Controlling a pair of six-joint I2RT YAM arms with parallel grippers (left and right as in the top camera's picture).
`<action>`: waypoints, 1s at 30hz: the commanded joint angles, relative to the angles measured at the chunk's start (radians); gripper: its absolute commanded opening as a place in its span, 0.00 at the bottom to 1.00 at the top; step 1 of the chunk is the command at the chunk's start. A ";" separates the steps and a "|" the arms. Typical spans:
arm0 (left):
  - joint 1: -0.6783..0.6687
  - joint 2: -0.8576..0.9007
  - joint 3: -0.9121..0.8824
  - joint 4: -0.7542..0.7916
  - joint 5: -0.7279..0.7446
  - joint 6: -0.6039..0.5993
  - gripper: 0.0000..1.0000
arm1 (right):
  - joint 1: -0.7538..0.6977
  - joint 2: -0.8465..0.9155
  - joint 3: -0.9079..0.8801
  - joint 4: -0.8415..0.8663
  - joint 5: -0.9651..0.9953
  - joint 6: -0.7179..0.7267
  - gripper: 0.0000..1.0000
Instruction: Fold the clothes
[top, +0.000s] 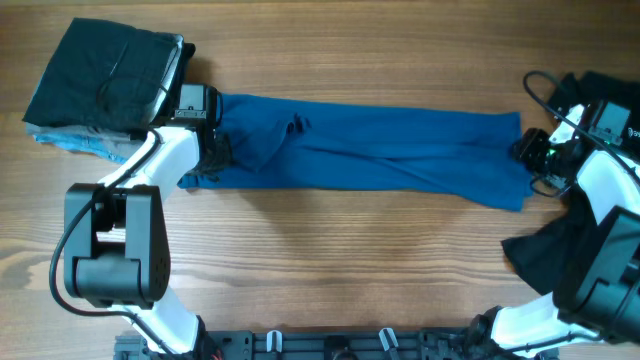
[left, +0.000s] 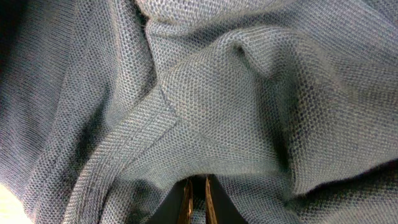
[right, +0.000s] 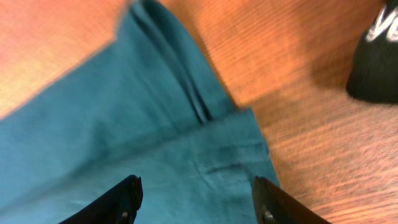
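Two arms are stationed at a light wood-grain table, on which a folded black stack is kept at the far left corner and a loose black garment at the right edge. Across the middle the blue polo shirt is laid out as a long band. Its bunched left end is met by the left gripper, jaws drawn almost together; a pinch cannot be confirmed. Its right end is straddled by the right gripper, fingers spread, nothing grasped.

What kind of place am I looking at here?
Probably a robotics test bench, not a home: a wooden table, two robot arms, a blue polo shirt between them, folded dark garments stacked.
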 joint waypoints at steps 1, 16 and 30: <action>0.012 0.021 -0.008 -0.008 -0.036 -0.016 0.11 | 0.002 0.079 -0.003 -0.019 0.024 0.010 0.61; 0.012 0.021 -0.008 -0.038 -0.060 -0.008 0.11 | 0.001 0.108 -0.002 0.021 -0.050 0.005 0.06; 0.042 0.021 -0.008 -0.090 -0.160 -0.008 0.11 | -0.029 0.083 0.112 0.014 -0.044 -0.046 0.04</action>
